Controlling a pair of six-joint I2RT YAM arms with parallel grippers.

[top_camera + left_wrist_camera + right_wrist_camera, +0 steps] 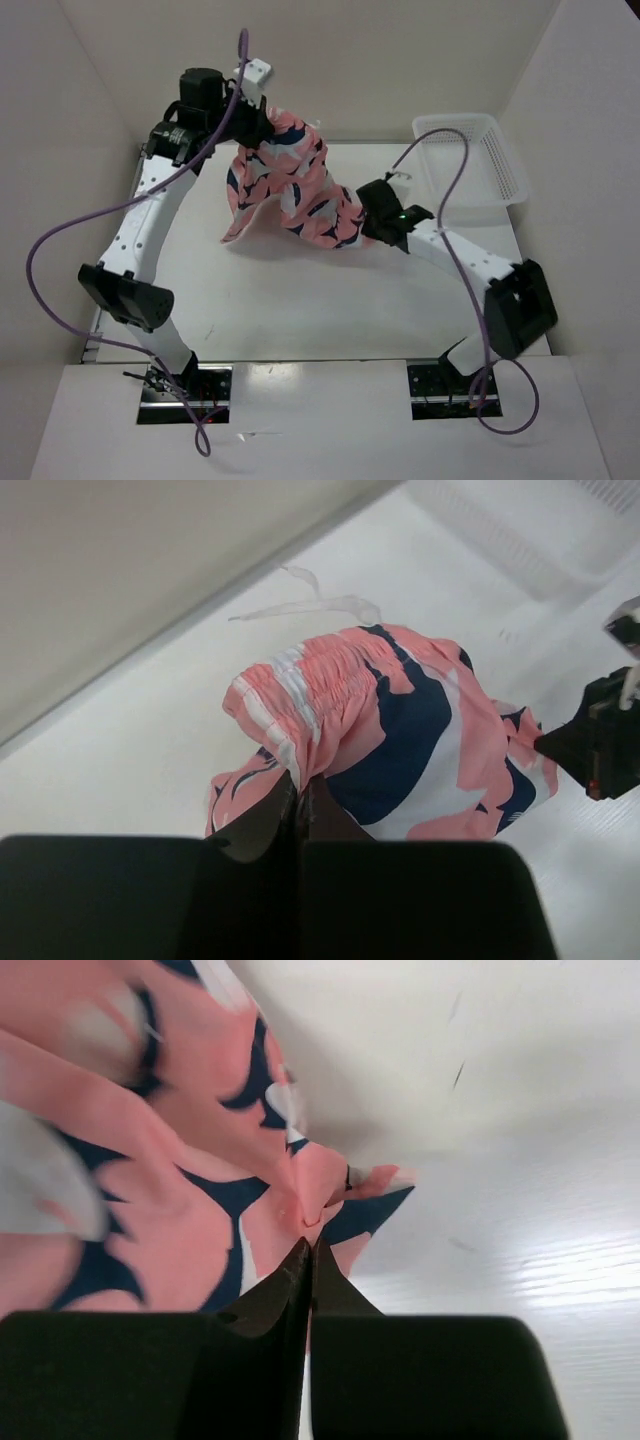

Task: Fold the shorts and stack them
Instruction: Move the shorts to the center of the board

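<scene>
1. The left arm (pixel 150 215) reaches toward the back of the surface (pixel 300 310), just left of centre. The left fingers (pixel 262 825) are pressed together with no gap showing between the tips, and they pinch the gathered elastic waistband of the shorts (pixel 400 740)
2. A thin white cord (pixel 310 605) hangs in the air just beyond the waistband
3. The shorts hang lifted between the two arms, highest at the left grip and sloping down toward the right. One loose corner dangles at the lower left, above its shadow on the surface
4. The right fingers (pixel 272 1300) are likewise closed tip to tip, nipping an edge of the shark-print fabric. In the overhead view this grip sits at the low right end of the shorts, close to the surface
5. A white mesh basket (pixel 470 165) stands at the far right corner of the surface, apart from the shorts
</scene>
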